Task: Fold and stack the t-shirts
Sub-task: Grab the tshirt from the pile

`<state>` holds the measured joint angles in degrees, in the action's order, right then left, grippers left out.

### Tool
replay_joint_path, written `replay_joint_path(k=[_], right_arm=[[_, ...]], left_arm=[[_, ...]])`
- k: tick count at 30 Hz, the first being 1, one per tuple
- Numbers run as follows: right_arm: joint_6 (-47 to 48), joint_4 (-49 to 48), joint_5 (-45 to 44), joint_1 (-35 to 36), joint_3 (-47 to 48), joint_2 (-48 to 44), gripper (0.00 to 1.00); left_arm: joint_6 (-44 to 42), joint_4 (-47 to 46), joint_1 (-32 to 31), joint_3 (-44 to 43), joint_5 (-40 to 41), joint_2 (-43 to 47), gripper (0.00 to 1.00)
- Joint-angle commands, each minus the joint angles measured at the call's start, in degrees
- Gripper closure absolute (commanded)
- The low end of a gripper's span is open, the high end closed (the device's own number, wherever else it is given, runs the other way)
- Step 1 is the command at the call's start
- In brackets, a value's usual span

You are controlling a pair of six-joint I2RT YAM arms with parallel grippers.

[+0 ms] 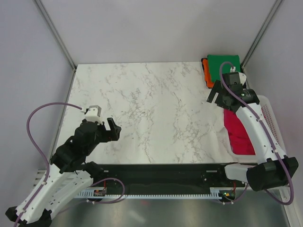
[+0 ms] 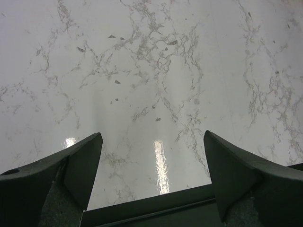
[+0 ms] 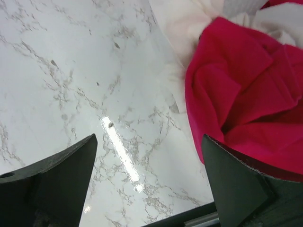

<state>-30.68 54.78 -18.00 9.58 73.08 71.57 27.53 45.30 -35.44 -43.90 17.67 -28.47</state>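
A folded green t-shirt [image 1: 223, 62] lies on a folded orange t-shirt [image 1: 206, 74] at the table's back right corner. A crumpled crimson-red t-shirt [image 1: 239, 136] lies at the right edge under my right arm; it also shows in the right wrist view [image 3: 246, 94], with white t-shirt cloth [image 3: 184, 21] beside it. My right gripper [image 1: 215, 97] is open and empty, above bare marble just left of the red shirt; its jaws [image 3: 149, 161] stand wide apart. My left gripper [image 1: 113, 130] is open and empty over the table's front left [image 2: 154, 161].
A white slotted basket [image 1: 272, 116] stands at the right edge of the table, holding the red shirt. The marble table top [image 1: 151, 109] lies between the arms. A black rail [image 1: 161, 171] runs along the near edge. Grey walls enclose the back and sides.
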Motion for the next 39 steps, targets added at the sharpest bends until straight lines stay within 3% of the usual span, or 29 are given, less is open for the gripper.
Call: replay_joint_path(k=[1, 8, 11, 17, 19, 20, 21, 23, 24, 26, 30, 31, 33, 36, 37, 38, 39], right_arm=[[1.8, 1.0, -2.0, 0.0, 5.9, 3.2, 0.02], [2.1, 3.3, -10.6, -2.2, 12.1, 12.5, 0.02], [0.0, 2.5, -15.0, -5.9, 4.7, 8.6, 0.02], [1.4, -2.0, -8.2, -11.6, -9.5, 0.1, 0.09], [1.5, -2.4, -5.7, -11.6, -12.2, -0.3, 0.21], [1.5, -3.2, -2.6, -11.6, -12.8, -0.6, 0.33], [1.5, -3.7, -1.0, -11.6, -13.3, -0.8, 0.59], [1.3, -4.2, 1.3, -11.4, -12.4, -1.5, 0.79], [1.2, -4.2, 1.7, -11.1, -11.3, -1.7, 0.93], [1.1, -2.2, -0.4, -10.2, -5.3, -1.5, 1.00], [1.8, 2.9, -4.7, -6.4, 10.1, 1.0, 1.00], [2.3, 3.6, -4.6, -5.2, 17.8, 2.0, 1.00], [3.3, 4.5, -4.6, 1.5, 26.5, 5.5, 1.00], [8.9, 5.5, 3.3, 12.0, 48.0, 14.8, 1.00], [10.4, 5.8, 10.1, 14.0, 60.8, 17.8, 1.00], [11.6, 5.2, 20.4, 16.1, 66.9, 22.9, 1.00], [11.5, 3.5, 24.1, 19.8, 71.5, 24.5, 1.00]], left_arm=[[0.0, -1.4, 0.2, -0.9, 0.1, 0.2, 0.05], [0.3, -1.4, 0.1, -0.7, 0.2, -0.7, 0.05], [0.5, -1.4, 0.1, -0.7, 0.4, -0.7, 0.05], [0.3, -1.4, 0.2, -0.8, 0.3, -1.9, 0.06], [0.2, -1.4, 0.2, -0.8, 0.3, -2.2, 0.06], [0.2, -1.4, 0.3, -0.9, 0.3, -2.5, 0.06], [0.3, -1.4, 0.3, -0.9, 0.3, -2.5, 0.06], [0.3, -1.4, 0.3, -0.9, 0.3, -2.6, 0.07], [0.4, -1.4, 0.3, -0.9, 0.5, -2.5, 0.07], [0.4, -1.4, 0.3, -0.9, 0.6, -2.4, 0.07], [0.4, -1.4, 0.4, -0.9, 0.7, -2.3, 0.07], [0.4, -1.4, 0.4, -0.9, 0.7, -2.4, 0.07], [0.3, -1.3, 0.7, -0.9, 0.7, -2.6, 0.07], [0.3, -1.4, 1.5, -1.0, 0.6, -2.6, 0.07], [0.3, -1.4, 1.6, -1.1, 0.6, -2.4, 0.07], [0.3, -1.4, 1.9, -1.0, 0.5, -2.2, 0.07], [0.3, -1.4, 2.0, -1.0, 0.7, -2.0, 0.07]])
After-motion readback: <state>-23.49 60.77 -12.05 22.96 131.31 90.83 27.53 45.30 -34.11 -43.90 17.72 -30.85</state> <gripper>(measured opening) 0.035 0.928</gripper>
